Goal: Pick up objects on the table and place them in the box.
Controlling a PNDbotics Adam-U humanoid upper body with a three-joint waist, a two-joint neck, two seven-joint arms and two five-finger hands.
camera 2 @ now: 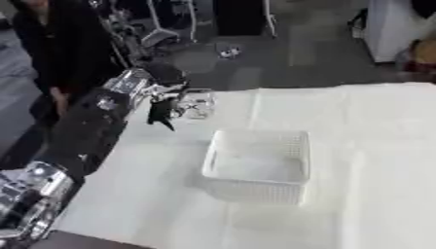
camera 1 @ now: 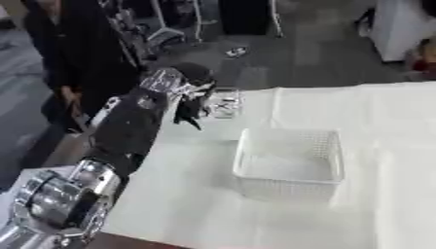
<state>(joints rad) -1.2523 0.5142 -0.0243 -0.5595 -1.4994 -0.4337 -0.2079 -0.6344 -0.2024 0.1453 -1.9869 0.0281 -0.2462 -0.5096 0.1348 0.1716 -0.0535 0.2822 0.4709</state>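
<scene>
Left hand (camera 1: 191,108) upper left, black fingers curled down beside a small clear shiny object (camera 1: 225,103), grip unclear. White mesh plastic box (camera 1: 289,163) mid-frame on white cloth table (camera 1: 391,194).

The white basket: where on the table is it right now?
The basket sits on the white table near the view's middle, right of the left arm; the left hand hangs beyond its far left corner, by a clear object.
</scene>
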